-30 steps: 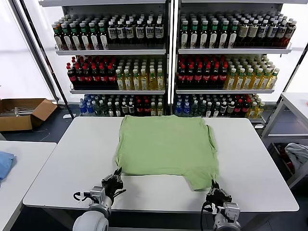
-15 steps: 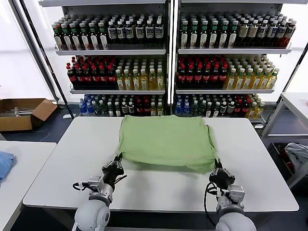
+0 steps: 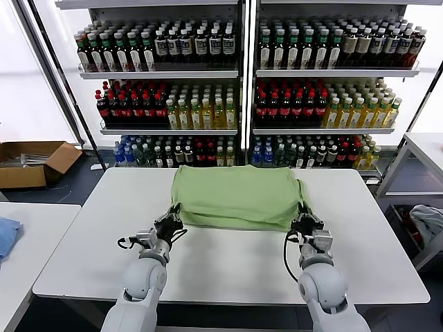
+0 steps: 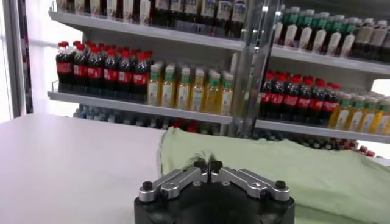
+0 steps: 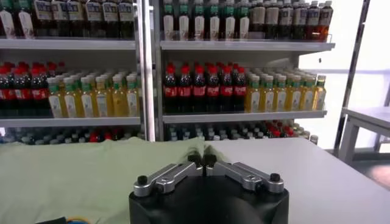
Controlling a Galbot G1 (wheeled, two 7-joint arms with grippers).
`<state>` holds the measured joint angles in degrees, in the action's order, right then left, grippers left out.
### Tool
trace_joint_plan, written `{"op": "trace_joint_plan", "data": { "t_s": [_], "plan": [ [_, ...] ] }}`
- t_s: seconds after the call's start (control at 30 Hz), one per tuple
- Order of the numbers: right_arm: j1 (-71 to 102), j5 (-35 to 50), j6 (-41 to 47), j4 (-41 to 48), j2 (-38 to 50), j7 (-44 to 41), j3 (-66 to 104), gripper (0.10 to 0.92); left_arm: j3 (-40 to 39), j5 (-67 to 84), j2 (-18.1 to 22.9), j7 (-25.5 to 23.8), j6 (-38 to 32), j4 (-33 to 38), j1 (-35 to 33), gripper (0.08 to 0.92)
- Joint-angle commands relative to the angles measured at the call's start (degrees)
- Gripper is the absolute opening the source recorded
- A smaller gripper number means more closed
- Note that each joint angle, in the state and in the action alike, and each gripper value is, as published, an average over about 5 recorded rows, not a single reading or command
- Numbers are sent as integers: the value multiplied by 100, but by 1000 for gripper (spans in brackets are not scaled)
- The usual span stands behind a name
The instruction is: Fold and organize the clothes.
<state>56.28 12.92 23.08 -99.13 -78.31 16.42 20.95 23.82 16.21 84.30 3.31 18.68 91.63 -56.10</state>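
The clothes are one light green shirt (image 3: 235, 197) lying on the far half of the white table (image 3: 228, 270), its near part doubled back over the rest. My left gripper (image 3: 171, 223) is shut on the shirt's near left corner, which the left wrist view shows as green fabric (image 4: 274, 176) pinched at the left gripper (image 4: 208, 163). My right gripper (image 3: 304, 223) is shut on the near right corner. In the right wrist view the shirt (image 5: 73, 170) bunches at the right gripper (image 5: 202, 159). Collar and buttons are hidden.
Tall shelves of bottles (image 3: 235, 104) stand right behind the table. A cardboard box (image 3: 31, 162) lies on the floor at the left. A blue cloth (image 3: 5, 235) lies on a side table at the left, and a grey-white garment (image 3: 429, 221) at the right.
Both grippers have moved away from me, from the table's near edge to its middle. They carried the shirt's near hem up and back, so the visible shirt is shorter.
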Motion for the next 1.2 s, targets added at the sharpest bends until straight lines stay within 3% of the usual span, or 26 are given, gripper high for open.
{"op": "trace_joint_plan", "data": {
  "t_s": [0.03,0.17,0.37,0.6,0.93,1.03,1.2],
  "plan": [
    [-880,-33,-28,1136,-17,-90,-129,105,-37,91,4,17,-15,-1068,893,84],
    [-999,-40,34,1459,-60,-124,-228,112,-29,78,21,44,29,-1331,1053,84],
    [-1217,374,-11,1813,-396,-23,-160,249,9,63,83,169,136,-1371,1134,140],
    [-1052,1443,-157,1289,-699,488,-92,457,7,-20,59,430,409,-784,801,338],
    [-109,816,36,138,-324,795,106,743,-94,-259,23,463,630,-16,102,633],
    [300,683,169,-118,-79,776,261,803,-126,-314,8,448,647,88,-29,719],
    [701,645,395,-433,246,767,485,822,-147,-350,-17,433,679,108,-56,811]
  ]
}}
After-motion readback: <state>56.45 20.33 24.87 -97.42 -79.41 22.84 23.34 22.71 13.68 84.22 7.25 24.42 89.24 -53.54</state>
